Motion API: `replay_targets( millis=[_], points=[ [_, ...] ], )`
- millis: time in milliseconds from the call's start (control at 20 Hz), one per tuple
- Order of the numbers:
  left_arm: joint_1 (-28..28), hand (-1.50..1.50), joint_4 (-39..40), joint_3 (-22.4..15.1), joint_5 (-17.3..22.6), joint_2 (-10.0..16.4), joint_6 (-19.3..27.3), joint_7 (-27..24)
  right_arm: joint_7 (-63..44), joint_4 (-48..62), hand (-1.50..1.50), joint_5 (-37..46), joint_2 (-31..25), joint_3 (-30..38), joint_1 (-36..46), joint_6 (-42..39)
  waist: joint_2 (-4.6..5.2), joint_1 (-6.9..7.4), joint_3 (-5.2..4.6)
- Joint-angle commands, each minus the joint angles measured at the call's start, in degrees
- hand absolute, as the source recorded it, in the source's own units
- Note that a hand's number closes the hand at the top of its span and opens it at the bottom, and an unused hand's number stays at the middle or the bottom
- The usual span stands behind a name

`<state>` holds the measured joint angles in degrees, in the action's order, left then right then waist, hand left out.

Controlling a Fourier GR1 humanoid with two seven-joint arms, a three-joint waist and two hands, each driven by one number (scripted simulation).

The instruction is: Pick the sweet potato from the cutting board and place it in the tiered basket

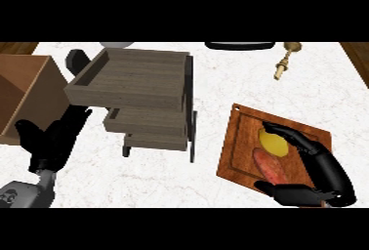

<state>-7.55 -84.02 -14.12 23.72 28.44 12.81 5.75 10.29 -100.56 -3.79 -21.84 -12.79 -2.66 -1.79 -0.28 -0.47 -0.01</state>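
You are looking down at a kitchen: a white marbled counter (231, 68) carries a wooden cutting board (241, 146) with a sweet potato (272, 166) and a lemon (274, 142) on it, a dark wooden tiered basket (137, 73), and a small wooden utensil (283, 61) near the far edge.

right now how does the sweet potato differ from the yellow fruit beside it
The sweet potato is reddish-orange and elongated; the yellow fruit is rounder. The sweet potato lies nearer the robot, the yellow fruit farther. Both lie on the cutting board, beside the right hand.
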Motion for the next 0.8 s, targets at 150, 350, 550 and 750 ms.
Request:
replay_targets(
  millis=[150, 350, 550, 750],
  points=[
    [3.19, 0.00, -3.44, 1.13, 0.33, 0.17, -0.08, -0.29, -3.97, -8.63, -1.50, 11.94, -15.37, 5.42, 0.13, -1.44, -0.28, 0.39, -0.16],
    [1.60, 0.00, -2.82, 0.66, 0.03, -0.23, -0.41, 0.76, -11.48, -14.51, -1.50, 18.49, -25.46, 3.41, 0.84, -8.49, -0.12, -0.07, -0.29],
    [2.14, 0.00, -2.77, 1.63, 0.36, 0.74, -2.06, -0.41, -17.64, -19.29, -1.50, 19.37, -33.90, -0.53, -0.73, -19.74, -0.06, 0.32, -0.32],
    [3.52, 0.00, -2.47, 1.11, -0.82, -1.30, -1.60, -1.03, -27.37, -25.50, -1.50, 17.01, -32.91, -3.28, 1.46, -25.71, 0.23, 0.58, -0.12]
  ],
)
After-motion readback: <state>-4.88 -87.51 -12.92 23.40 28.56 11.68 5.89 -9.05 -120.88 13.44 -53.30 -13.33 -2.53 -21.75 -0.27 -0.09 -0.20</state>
